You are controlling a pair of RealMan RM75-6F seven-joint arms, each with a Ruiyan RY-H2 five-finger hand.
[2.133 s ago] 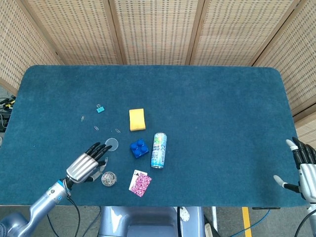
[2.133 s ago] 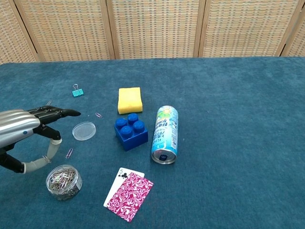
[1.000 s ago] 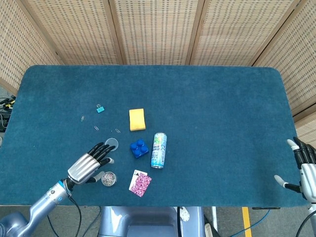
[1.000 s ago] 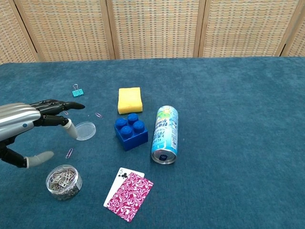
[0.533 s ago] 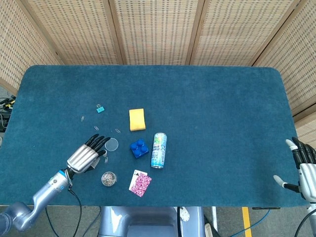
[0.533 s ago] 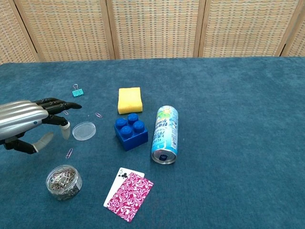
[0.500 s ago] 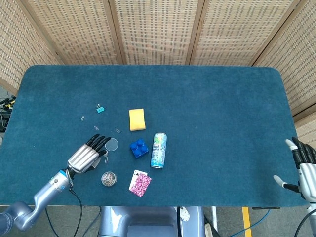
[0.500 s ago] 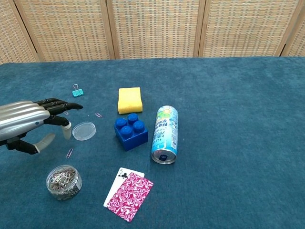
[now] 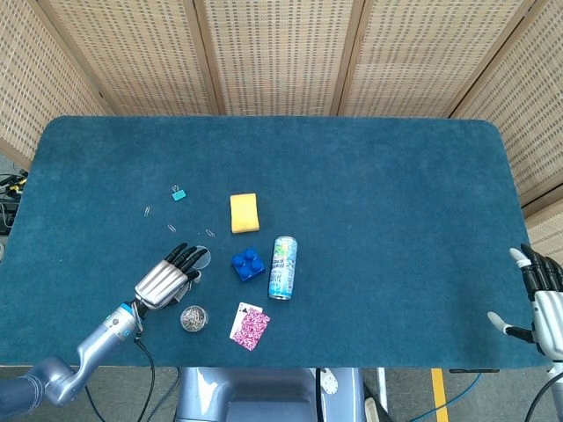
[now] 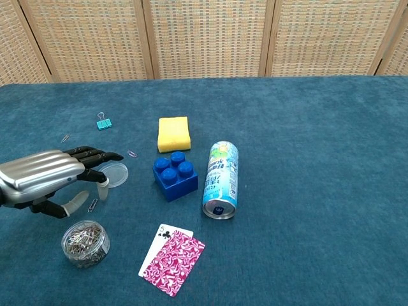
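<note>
My left hand (image 9: 167,277) (image 10: 51,175) hovers low near the table's front left, palm down, fingers stretched out and apart, holding nothing. Its fingertips (image 10: 105,157) reach over the rim of a small clear round lid (image 10: 116,172) (image 9: 202,258); I cannot tell whether they touch it. Just below the hand stands a clear jar of paper clips (image 10: 85,243) (image 9: 193,318). My right hand (image 9: 538,303) hangs past the table's right front edge, fingers spread and empty; only the head view shows it.
A blue brick (image 10: 174,175), a yellow sponge (image 10: 173,134), a drink can (image 10: 221,180) lying on its side and two overlapping playing cards (image 10: 172,258) sit right of the lid. A teal binder clip (image 10: 103,122) and loose paper clips (image 10: 132,153) lie behind the hand.
My left hand has slid right and forward, so its fingertips now lie over the lid's edge. The right hand has stayed put.
</note>
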